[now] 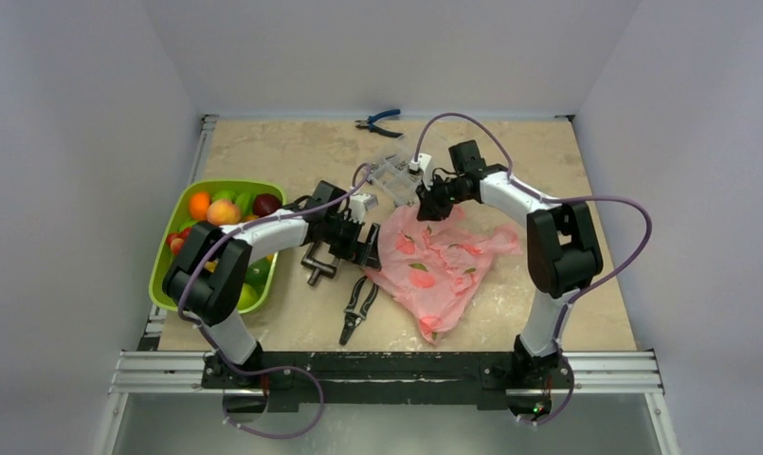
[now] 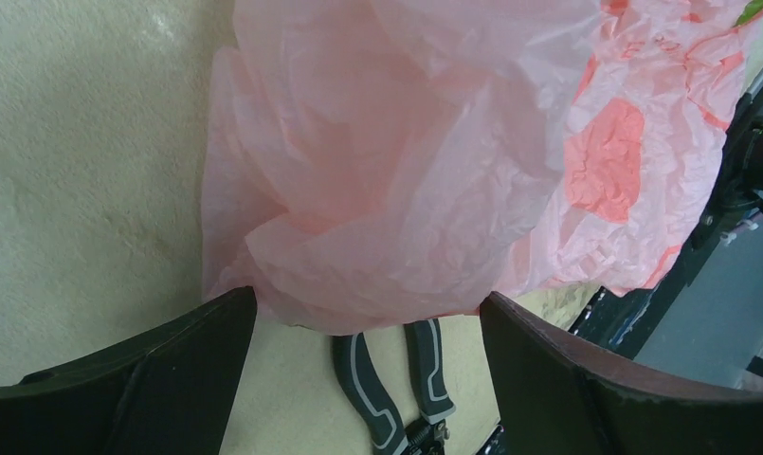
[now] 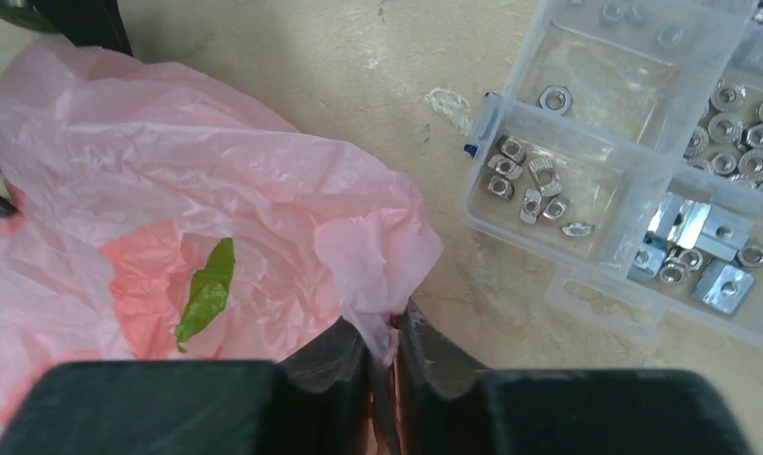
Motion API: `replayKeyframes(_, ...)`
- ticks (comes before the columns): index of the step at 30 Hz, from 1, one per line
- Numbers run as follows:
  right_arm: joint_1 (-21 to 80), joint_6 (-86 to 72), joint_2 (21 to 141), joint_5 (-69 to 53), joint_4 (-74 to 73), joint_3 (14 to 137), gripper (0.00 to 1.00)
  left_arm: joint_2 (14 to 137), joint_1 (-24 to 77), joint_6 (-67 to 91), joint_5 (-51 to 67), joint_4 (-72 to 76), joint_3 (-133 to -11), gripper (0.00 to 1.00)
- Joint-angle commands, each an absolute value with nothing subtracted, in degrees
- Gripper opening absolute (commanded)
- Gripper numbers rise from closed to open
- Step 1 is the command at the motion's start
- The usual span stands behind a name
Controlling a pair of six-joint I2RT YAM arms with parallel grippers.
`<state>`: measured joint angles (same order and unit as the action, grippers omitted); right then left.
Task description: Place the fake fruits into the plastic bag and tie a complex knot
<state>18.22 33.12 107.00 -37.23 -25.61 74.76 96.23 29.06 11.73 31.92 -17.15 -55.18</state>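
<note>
Right pincer [image 3: 385,351] is clamped on a corner flap of the thin, crinkly, translucent pink plastic bag [image 3: 169,209]. Its wrist view shows the film squeezed between the two dark fingers, near the clear plastic compartment box [image 3: 633,161] of metal nuts. Left pincer [image 2: 366,301] is spread wide with a finger on each side of the bag's left edge and isn't gripping anything. I can't tell whether the pads touch the film.

The bag lies flat and crumpled in the middle of the beige stone-look table [image 1: 292,152], between the two arms, with the black-and-grey-handled pliers [image 1: 356,311] just beside its left edge. It looks empty to me. The small glossy plastic fake fruits [image 1: 224,210] (orange, red, green, one dark purple) are all piled in the lime-green oblong plastic tray [image 1: 183,201] on the left, well apart from the bag. Nothing is tied yet.

So my read is that this is the very first step, getting the bag's mouth open. One side is pinched and the other isn't. The next move probably wants the left pincer to close on the opposite layer of film, ideally just that one layer. Then both should pull apart and lift a bit, so there's an actual opening to drop fruit into. The tricky bit is that film this thin tends to cling to itself, and grabbing both layers would just lift a closed bag.
</note>
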Motion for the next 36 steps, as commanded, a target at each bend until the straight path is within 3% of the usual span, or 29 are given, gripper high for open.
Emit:
replayKeyframes(1, 18.1, 33.07, 104.53, -39.83, -23.97, 75.8, 0.0, 96.46, 28.61, 14.3, 32.58, -12.73, -56.03, 0.9)
replayKeyframes(11, 13.84, 28.87, 92.04, -53.13, -21.1, 72.44, 0.0, 94.58, 28.56, 11.03, 40.13, -3.59, -55.09, 0.92)
replayKeyframes(12, 13.52, 28.35, 90.95, -54.2, -20.94, 72.17, 0.0, 94.12, 28.56, 10.71, 41.57, -2.72, -55.15, 0.87)
replayKeyframes(19, 7.59, 22.7, 85.74, -58.59, -18.38, 71.64, 0.0, 85.04, 28.54, 5.94, 48.28, -4.13, -52.37, 0.0)
replayKeyframes(23, 4.52, 20.52, 85.02, -58.37, -18.28, 73.55, 0.0, 80.99, 28.62, 1.53, 47.15, -11.97, -51.49, 0.0)
replayKeyframes(28, 0.86, 12.13, 83.47, -51.3, -7.12, 72.87, 0.0, 78.52, 28.52, -3.51, 44.65, -24.57, -51.14, 0.0)
replayKeyframes(34, 0.82, 19.11, 84.26, -51.25, -13.39, 74.64, 0.0, 75.73, 28.1, -6.02, 43.96, -29.67, -51.84, 0.0)
replayKeyframes(35, 1.55, 22.37, 84.38, -53.94, -16.84, 75.38, 0.0, 74.56, 28.03, -7.58, 45.35, -29.97, -52.31, 0.07)
replayKeyframes(36, 2.56, 25.21, 84.21, -55.26, -19.74, 75.78, 0.0, 72.55, 27.88, -9.48, 46.29, -30.0, -53.01, 0.21)
